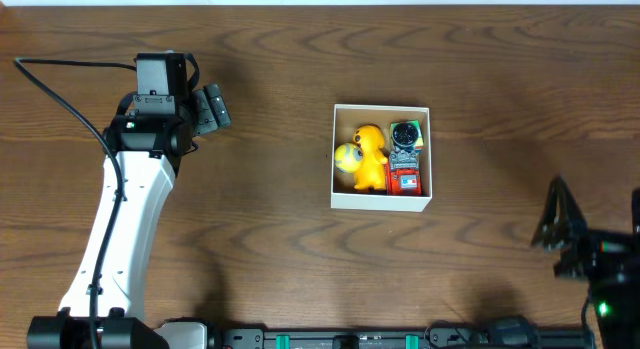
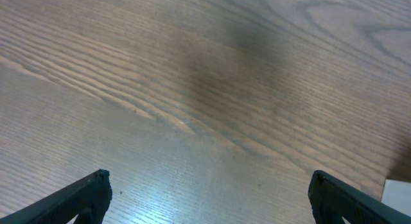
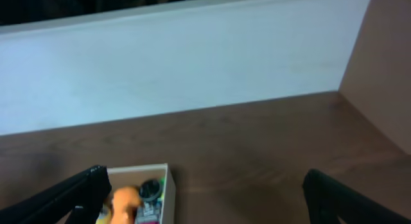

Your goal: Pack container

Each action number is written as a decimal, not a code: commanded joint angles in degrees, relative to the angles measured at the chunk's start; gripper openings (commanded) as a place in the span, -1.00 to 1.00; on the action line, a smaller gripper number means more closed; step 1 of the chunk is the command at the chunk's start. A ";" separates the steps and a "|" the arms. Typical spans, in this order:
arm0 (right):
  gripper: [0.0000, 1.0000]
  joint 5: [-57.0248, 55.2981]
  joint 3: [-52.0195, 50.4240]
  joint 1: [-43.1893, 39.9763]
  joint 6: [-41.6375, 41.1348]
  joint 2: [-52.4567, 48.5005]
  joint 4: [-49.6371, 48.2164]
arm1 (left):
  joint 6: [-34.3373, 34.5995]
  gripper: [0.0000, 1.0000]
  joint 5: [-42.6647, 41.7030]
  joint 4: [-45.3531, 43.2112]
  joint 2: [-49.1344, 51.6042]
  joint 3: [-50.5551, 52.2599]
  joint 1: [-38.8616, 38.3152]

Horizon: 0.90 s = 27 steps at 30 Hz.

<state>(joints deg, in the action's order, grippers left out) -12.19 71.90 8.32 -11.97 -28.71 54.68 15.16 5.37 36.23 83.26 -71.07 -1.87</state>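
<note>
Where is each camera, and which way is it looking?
Overhead: sits above the table, looking straight down; shows the left arm, the right arm and the container.
Left wrist: rides on the left arm, looking down at bare wood close up; the open left fingers fill the bottom corners.
Right wrist: high, looking across the table toward a pale wall; the open right fingers frame the bottom.
Shared: overhead and right wrist both show the container holding the yellow toy.
</note>
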 commanded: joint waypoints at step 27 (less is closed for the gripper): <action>0.98 5.79 -55.93 -6.91 -8.22 28.35 -39.23 | -0.07 0.96 0.92 0.22 -0.63 -0.42 0.20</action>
<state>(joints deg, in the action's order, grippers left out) -6.98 19.68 1.83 -19.16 -0.84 17.87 15.16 5.39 36.21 83.24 -71.07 -1.87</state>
